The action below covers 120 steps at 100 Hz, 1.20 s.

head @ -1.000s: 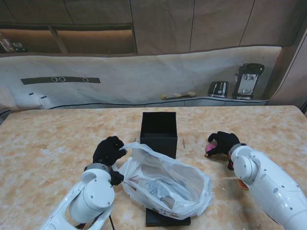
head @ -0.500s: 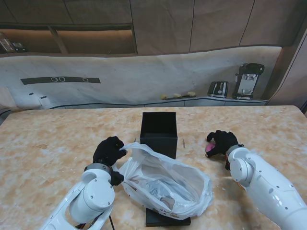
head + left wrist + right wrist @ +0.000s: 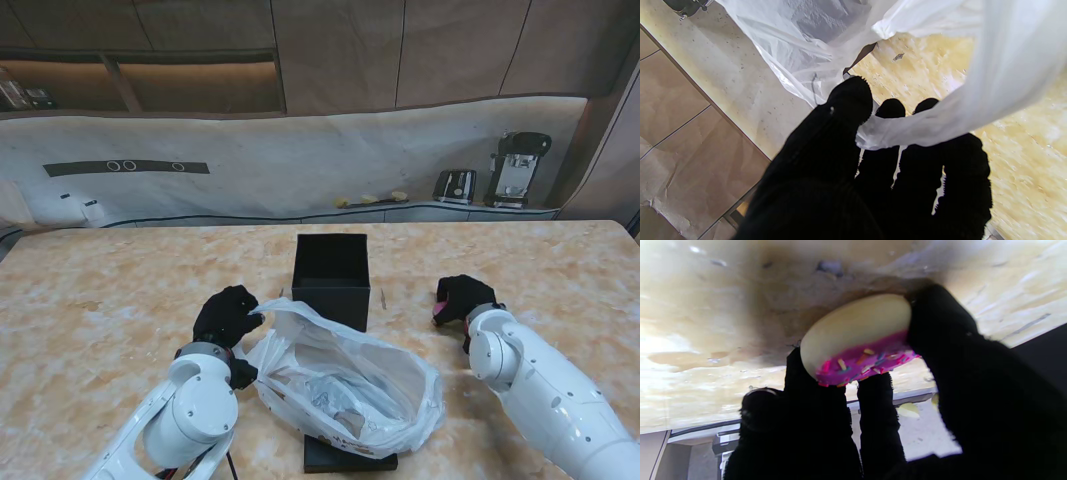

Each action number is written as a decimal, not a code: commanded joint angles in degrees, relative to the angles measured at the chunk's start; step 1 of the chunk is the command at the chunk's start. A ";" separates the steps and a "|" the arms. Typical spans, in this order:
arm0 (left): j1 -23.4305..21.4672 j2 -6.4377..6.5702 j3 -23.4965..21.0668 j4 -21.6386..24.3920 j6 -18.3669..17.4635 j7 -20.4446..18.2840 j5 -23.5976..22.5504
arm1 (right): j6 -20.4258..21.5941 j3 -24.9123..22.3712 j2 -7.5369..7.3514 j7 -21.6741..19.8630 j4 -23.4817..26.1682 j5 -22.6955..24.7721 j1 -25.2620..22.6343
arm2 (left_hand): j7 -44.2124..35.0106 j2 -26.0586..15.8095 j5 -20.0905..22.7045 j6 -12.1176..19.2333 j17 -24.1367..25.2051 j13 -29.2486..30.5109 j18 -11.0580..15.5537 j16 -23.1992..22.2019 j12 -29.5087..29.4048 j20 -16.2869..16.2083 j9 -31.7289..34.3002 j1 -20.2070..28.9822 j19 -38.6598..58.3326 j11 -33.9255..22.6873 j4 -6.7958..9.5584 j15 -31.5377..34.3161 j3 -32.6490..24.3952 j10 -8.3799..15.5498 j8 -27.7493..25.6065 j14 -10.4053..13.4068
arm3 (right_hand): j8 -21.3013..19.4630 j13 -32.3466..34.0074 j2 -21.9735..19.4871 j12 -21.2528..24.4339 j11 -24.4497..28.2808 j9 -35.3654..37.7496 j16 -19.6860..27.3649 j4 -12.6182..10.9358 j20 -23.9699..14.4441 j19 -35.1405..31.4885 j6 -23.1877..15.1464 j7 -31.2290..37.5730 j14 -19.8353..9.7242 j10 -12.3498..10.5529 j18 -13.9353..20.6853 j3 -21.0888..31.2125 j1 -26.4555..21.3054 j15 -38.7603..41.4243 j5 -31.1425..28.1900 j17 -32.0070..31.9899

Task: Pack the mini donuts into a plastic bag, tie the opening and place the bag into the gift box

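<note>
A white plastic bag lies open on the table, nearer to me than the black gift box. My left hand is shut on the bag's rim, a strip of plastic pinched between thumb and fingers. My right hand sits to the right of the box, shut on a mini donut with pink icing and sprinkles; only a pink sliver of the donut shows in the stand view. The donut is held close to the table top. Pale shapes lie inside the bag, too unclear to name.
A flat black lid or board lies under the bag's near end. The marble table stretches to both sides. Appliances are printed on the backdrop behind the table.
My right hand with the donut has shifted slightly, and its forearm has swung a little to the left. The left hand and bag have stayed put.
</note>
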<state>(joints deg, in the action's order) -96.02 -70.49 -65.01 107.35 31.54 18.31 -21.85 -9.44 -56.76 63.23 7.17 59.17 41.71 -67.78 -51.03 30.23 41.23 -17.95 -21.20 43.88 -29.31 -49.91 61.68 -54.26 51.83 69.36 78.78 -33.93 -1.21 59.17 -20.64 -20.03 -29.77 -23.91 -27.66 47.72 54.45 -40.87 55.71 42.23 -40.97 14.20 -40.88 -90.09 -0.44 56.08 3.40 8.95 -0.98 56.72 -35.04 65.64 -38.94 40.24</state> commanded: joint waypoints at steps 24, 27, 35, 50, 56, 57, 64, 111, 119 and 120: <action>-0.28 -0.25 -0.06 0.59 -0.01 -0.24 0.23 | 3.75 -4.61 0.31 0.85 4.14 0.85 -4.54 | -1.83 1.73 -0.54 -0.37 -0.90 0.51 -0.45 -1.40 0.41 -1.95 0.61 0.63 1.22 -0.55 0.94 1.55 -1.63 -0.10 0.50 -0.58 | 3.80 8.82 3.65 -2.06 0.73 10.28 1.81 -2.39 0.22 -4.62 -6.61 10.68 6.72 0.54 4.01 12.22 -13.46 4.74 -11.36 9.83; -0.26 -0.26 -0.06 0.59 -0.04 -0.18 0.23 | 4.13 -5.29 0.23 0.76 5.03 1.17 -4.94 | -1.80 1.77 -0.46 -0.38 -1.33 0.78 -0.43 -1.35 0.33 -1.97 0.91 0.55 1.37 -0.55 0.92 1.55 -1.62 -0.20 0.54 -0.53 | 3.82 8.91 3.74 -2.08 0.69 10.37 1.78 -2.43 0.20 -4.58 -6.55 10.68 6.76 0.56 3.98 12.26 -13.48 4.73 -11.51 9.93; -0.21 -0.30 -0.07 0.57 -0.14 -0.03 0.33 | 5.15 -7.22 0.01 0.41 7.57 2.04 -6.09 | -1.77 2.06 -0.11 -0.36 -2.52 1.65 -0.40 -1.12 0.05 -1.87 1.38 0.49 1.70 -0.39 0.88 1.48 -1.71 -0.23 0.66 -0.22 | 3.79 9.06 3.82 -2.11 0.57 10.57 1.70 -2.52 0.14 -4.45 -6.61 10.65 6.92 0.53 3.89 12.38 -13.49 4.61 -11.64 10.10; -0.22 -0.41 -0.11 0.65 -0.15 0.22 0.55 | 6.70 -11.19 -0.37 -1.38 13.57 2.93 -8.96 | -1.63 2.27 0.20 -0.50 -3.39 2.35 -0.31 -0.78 -0.09 -1.47 1.72 0.47 1.78 -0.16 0.85 1.26 -1.92 -0.27 0.83 0.08 | 3.69 8.96 3.85 -2.25 0.35 10.53 1.32 -2.62 -0.02 -4.26 -6.42 10.61 7.04 0.62 3.82 12.52 -13.51 4.43 -11.62 10.26; -0.26 -0.44 -0.12 0.73 -0.11 0.30 0.61 | 7.46 -12.93 -0.47 -2.25 16.40 2.98 -10.38 | -1.64 2.28 0.32 -0.56 -3.77 2.59 -0.42 -0.67 -0.05 -1.32 1.83 0.44 1.79 -0.17 0.83 1.18 -1.97 -0.34 0.83 0.03 | 3.65 8.97 3.85 -2.33 0.28 10.54 1.14 -2.65 -0.10 -4.20 -6.37 10.60 7.15 0.69 3.81 12.58 -13.51 4.37 -11.64 10.27; -0.26 -0.44 -0.12 0.74 -0.10 0.31 0.62 | 7.58 -13.22 -0.48 -2.38 16.88 2.93 -10.62 | -1.63 2.30 0.33 -0.56 -3.82 2.64 -0.44 -0.67 -0.04 -1.30 1.89 0.43 1.79 -0.19 0.82 1.18 -1.97 -0.37 0.84 0.04 | 3.64 8.93 3.86 -2.34 0.27 10.54 1.13 -2.65 -0.11 -4.20 -6.34 10.61 7.16 0.69 3.81 12.56 -13.49 4.34 -11.64 10.28; -0.29 -0.48 -0.13 0.83 -0.02 0.38 0.75 | 8.31 -15.23 -0.45 -3.65 20.57 1.93 -12.38 | -1.61 2.29 0.35 -0.56 -4.10 2.82 -0.41 -0.64 -0.07 -1.17 1.83 0.40 1.82 -0.11 0.82 1.20 -2.05 -0.35 0.84 0.08 | 3.59 8.80 3.78 -2.37 0.18 10.51 0.98 -2.68 -0.16 -4.17 -6.26 10.60 7.21 0.79 3.80 12.63 -13.50 4.25 -11.63 10.28; -0.43 -0.86 0.02 1.52 0.95 1.19 1.14 | 16.81 -22.35 -0.78 -11.63 40.67 -7.37 -20.85 | -1.46 2.41 0.61 -0.61 -6.41 4.11 -0.28 -0.54 -0.22 -0.27 2.27 0.29 2.28 -0.16 0.72 1.40 -2.23 -0.62 0.87 0.46 | 2.85 8.78 3.91 -2.60 -0.23 10.58 0.21 -2.69 -0.57 -3.93 -5.87 10.31 7.53 0.97 3.51 12.62 -13.50 3.82 -11.69 10.17; -0.36 -0.90 0.13 1.57 1.20 1.28 1.06 | 17.87 -22.69 -0.82 -12.90 43.20 -9.86 -21.86 | -1.41 2.47 0.70 -0.69 -7.12 4.51 -0.25 -0.66 -0.34 -0.28 2.43 0.28 2.80 -0.20 0.70 1.72 -2.20 -0.70 0.90 0.50 | 2.74 8.79 3.97 -2.63 -0.32 10.63 0.16 -2.71 -0.62 -3.90 -5.89 10.22 7.54 1.01 3.49 12.58 -13.54 3.78 -11.78 10.17; -0.35 -0.91 0.15 1.58 1.23 1.29 1.05 | 18.02 -22.73 -0.84 -13.09 43.51 -10.09 -21.98 | -1.41 2.44 0.72 -0.66 -7.13 4.52 -0.26 -0.68 -0.36 -0.29 2.43 0.27 2.84 -0.20 0.70 1.75 -2.20 -0.69 0.90 0.49 | 2.73 8.79 3.99 -2.64 -0.33 10.64 0.15 -2.71 -0.63 -3.90 -5.87 10.21 7.54 1.01 3.48 12.56 -13.52 3.77 -11.78 10.17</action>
<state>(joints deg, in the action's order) -96.16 -71.02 -64.99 108.29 32.45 20.27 -20.81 7.70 -79.74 62.19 -4.49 100.42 32.22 -88.76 -51.03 30.90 41.25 -18.37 -27.59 46.99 -29.31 -49.92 61.62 -54.78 52.67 69.29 79.59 -33.95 -1.21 59.21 -21.89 -20.16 -29.75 -23.80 -23.54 54.90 59.62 -40.64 54.79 50.95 -39.77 14.79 -40.41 -91.91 -1.82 59.92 4.81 9.29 -4.30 59.34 -40.19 67.00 -46.53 47.42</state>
